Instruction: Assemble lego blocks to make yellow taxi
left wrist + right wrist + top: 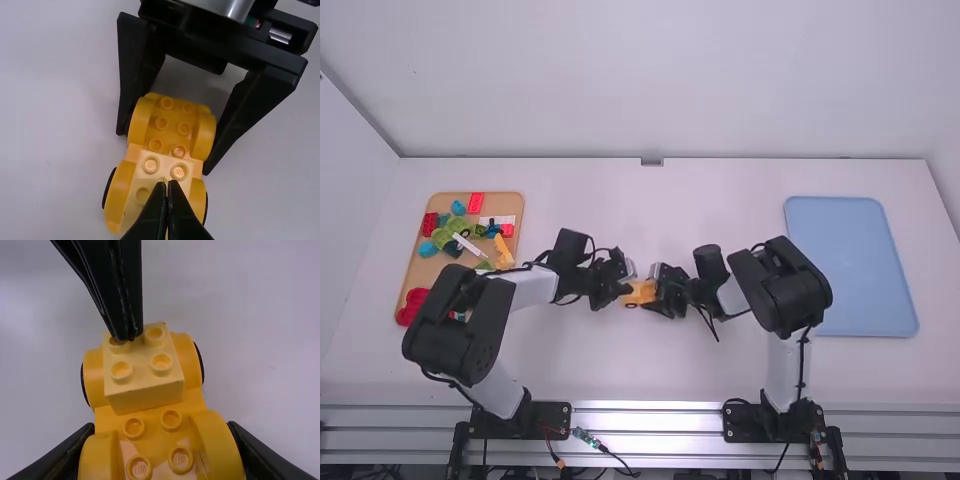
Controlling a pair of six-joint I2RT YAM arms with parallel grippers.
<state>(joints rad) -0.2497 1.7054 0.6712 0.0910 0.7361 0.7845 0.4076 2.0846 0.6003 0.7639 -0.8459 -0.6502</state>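
One yellow car base, pale block at left (studs up). Right claw grips base; left claw closed, tips at block.

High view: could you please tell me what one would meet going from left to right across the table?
Tan tray with loose bricks, left gripper, yellow block build, right gripper, blue tray.

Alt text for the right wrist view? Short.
A yellow toy-brick car base is gripped at its near end by the right tool. A paler four-stud block sits on its far end, with the closed left tool's tips at one stud.
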